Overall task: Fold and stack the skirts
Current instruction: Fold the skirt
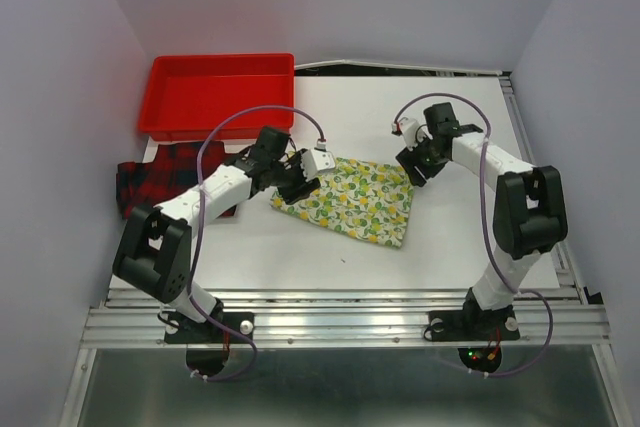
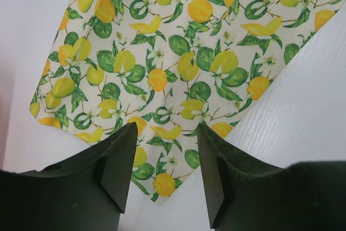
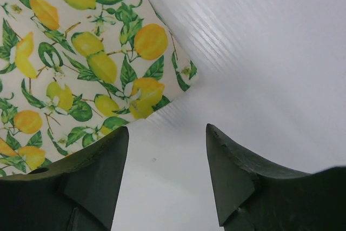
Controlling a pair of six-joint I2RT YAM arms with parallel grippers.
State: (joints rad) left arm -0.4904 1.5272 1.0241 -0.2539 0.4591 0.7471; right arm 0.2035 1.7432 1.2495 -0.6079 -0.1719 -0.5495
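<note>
The lemon-print skirt (image 1: 355, 200) lies flat as a folded rectangle in the middle of the white table. My left gripper (image 1: 297, 185) is open just above its left corner; in the left wrist view that corner (image 2: 162, 150) shows between the open fingers. My right gripper (image 1: 412, 169) is open just off the skirt's far right corner; in the right wrist view the corner (image 3: 146, 87) lies ahead of the fingers, with bare table between them. The red-and-black plaid skirt (image 1: 165, 175) lies crumpled at the left, partly under my left arm.
A red plastic tray (image 1: 220, 92) stands at the back left, just behind the plaid skirt. The table's near edge is a metal rail (image 1: 340, 322). White walls close in the left, right and back.
</note>
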